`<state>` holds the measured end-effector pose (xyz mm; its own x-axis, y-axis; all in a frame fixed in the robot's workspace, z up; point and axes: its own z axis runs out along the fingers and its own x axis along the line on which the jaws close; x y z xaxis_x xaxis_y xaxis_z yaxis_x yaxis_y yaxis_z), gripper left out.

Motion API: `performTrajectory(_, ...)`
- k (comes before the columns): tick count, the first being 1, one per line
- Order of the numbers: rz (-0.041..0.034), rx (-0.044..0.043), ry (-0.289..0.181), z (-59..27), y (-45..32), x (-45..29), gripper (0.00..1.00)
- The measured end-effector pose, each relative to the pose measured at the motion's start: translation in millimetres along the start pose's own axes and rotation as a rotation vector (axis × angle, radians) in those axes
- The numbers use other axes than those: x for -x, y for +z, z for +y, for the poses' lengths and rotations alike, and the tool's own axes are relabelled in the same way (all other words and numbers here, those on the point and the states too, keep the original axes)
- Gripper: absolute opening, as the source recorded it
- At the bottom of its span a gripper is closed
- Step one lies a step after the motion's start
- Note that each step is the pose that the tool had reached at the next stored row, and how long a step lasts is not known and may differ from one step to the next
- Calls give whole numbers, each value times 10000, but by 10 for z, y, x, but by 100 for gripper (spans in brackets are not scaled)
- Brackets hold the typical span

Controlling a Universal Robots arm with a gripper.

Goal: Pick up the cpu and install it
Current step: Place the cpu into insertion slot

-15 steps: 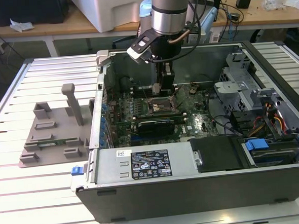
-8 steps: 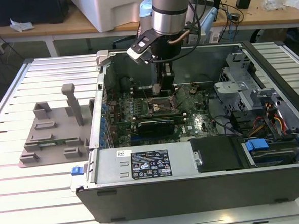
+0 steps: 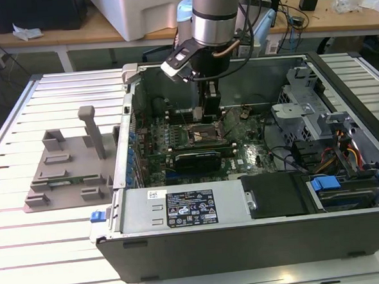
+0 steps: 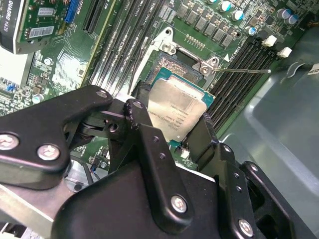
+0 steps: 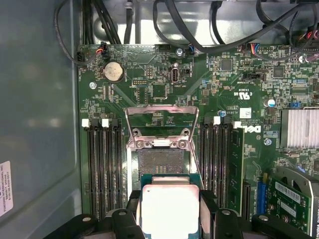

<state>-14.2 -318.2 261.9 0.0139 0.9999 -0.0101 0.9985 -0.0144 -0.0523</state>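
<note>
Open computer case holding motherboard, gripper jaws pinching cpu over the open socket

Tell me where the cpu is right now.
In the first wrist view the cpu sits gripped between the jaws, close by the motherboard's open socket.

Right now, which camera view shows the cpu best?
The second wrist view: the cpu shows most of its silver top, held between the fingers of the gripper. The first wrist view has it too, cut by the picture's edge. In the exterior view it is too small to tell.
</note>
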Motion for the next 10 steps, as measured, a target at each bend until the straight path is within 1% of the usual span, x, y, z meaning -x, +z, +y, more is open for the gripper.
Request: performTrajectory(10, 3, -1, 45, 1, 19, 0, 55)
